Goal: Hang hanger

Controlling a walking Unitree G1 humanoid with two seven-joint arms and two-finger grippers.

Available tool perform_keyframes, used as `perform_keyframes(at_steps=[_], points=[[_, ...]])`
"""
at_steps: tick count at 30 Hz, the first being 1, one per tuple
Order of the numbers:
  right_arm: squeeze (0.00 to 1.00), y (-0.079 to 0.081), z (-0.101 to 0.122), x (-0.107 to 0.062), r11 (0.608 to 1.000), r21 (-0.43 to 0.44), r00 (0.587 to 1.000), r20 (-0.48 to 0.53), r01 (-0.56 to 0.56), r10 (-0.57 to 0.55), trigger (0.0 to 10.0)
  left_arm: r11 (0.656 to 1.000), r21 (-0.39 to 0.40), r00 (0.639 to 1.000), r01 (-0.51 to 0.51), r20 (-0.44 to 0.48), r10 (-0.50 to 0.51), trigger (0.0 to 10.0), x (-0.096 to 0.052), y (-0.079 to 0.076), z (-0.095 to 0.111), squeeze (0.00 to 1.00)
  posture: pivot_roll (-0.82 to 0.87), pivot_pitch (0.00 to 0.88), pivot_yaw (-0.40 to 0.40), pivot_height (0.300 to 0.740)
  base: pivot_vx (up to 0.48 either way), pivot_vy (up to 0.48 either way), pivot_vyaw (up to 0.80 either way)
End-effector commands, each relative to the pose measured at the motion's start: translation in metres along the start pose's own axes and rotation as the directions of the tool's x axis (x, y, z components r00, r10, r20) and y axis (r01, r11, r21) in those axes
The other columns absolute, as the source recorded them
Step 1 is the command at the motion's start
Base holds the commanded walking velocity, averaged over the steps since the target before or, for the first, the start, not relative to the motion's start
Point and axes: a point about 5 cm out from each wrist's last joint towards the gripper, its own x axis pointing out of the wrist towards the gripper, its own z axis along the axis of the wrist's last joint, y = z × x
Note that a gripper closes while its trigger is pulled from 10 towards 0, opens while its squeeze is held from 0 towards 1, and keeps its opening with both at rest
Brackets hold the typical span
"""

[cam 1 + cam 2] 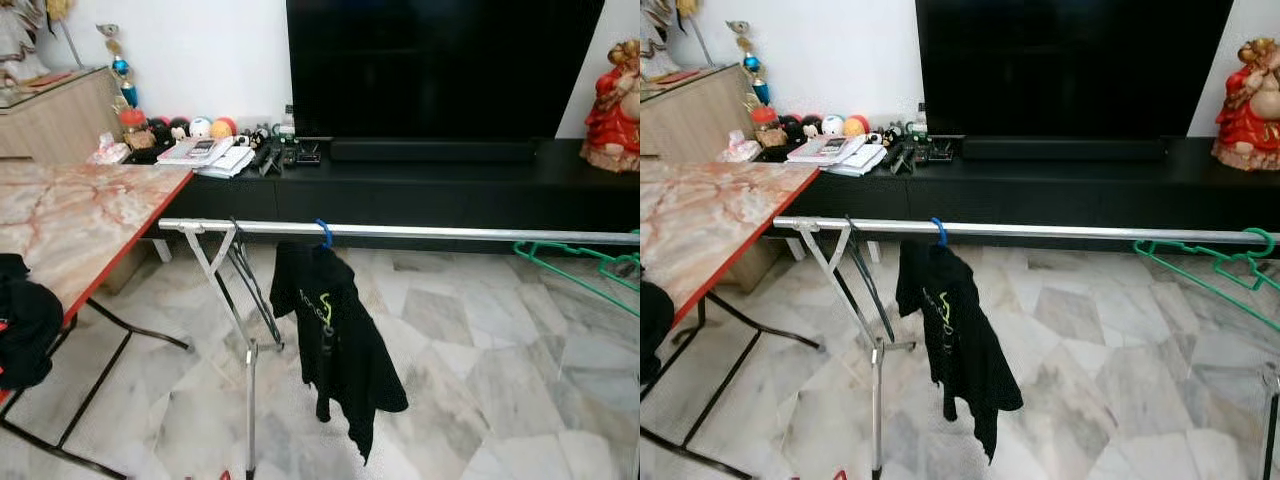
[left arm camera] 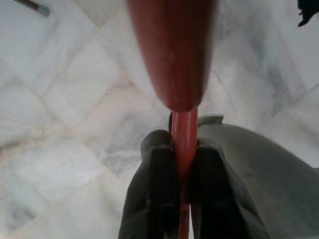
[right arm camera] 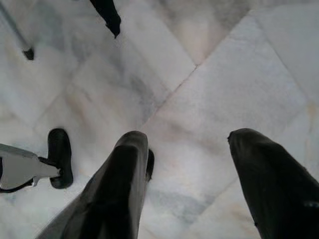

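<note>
The left gripper point(image 2: 185, 149) has its jaws pressed together on a red hanger point(image 2: 174, 55), pinching a thin red bar that runs straight out between the fingers point(image 2: 152, 189) along the jaws' own line; a broader, blurred red part of the same hanger looms close to the wrist camera. Below it lies the marble floor point(image 2: 65, 99), so the left arm hangs low with the hanger pointing floorward. A sliver of red at the bottom edge of the head view is probably that hanger's tip, too small to be sure. The target is the silver rail point(image 1: 450, 232) of the drying rack, running crosswise in front of the robot, well above and ahead of the held hanger. A black jacket point(image 1: 335, 340) hangs from the rail on a blue hook point(image 1: 324, 233), and a green hanger sits at the rail's far right. The bare stretch of rail between these looks like the free slot. The left arm is the one carrying, so it likely needs to lift and bring the hook over the rail. The right gripper point(image 3: 187, 149) has its jaws spread wide with nothing between them, pointing at the floor, idle. The marble worktop point(image 1: 70, 220) stands to the left.
</note>
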Motion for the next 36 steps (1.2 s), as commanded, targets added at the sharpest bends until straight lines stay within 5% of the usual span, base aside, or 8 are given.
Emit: perform_keyframes(at_steps=[1, 24, 36], points=[[0.00, -0.0066, -0.0022, -0.0020, 1.000, -0.016, 1.000, -0.005, 0.010, -0.010, 10.0, 1.000, 0.000, 1.000, 0.008, -0.013, -0.008, 10.0, 0.0000, -0.0028, -0.0038, 0.00, 0.05, 0.000, 0.013, 0.740, 0.000, -0.398, 0.00], [0.00, -0.0076, -0.0073, -0.0030, 0.999, -0.030, 1.000, -0.005, 0.023, -0.023, 10.0, 0.998, 0.055, 1.000, 0.013, -0.018, -0.012, 10.0, -0.0015, 0.0037, -0.0075, 0.00, 0.06, 0.000, 0.021, 0.740, 0.000, -0.393, 0.00], [0.00, -0.0092, -0.0087, -0.0034, 0.999, -0.033, 0.999, -0.013, 0.038, -0.039, 10.0, 0.996, 0.082, 0.999, 0.047, -0.006, -0.046, 10.0, -0.0017, 0.0054, -0.0039, 0.00, 0.06, 0.000, 0.021, 0.740, 0.000, -0.063, -0.06]])
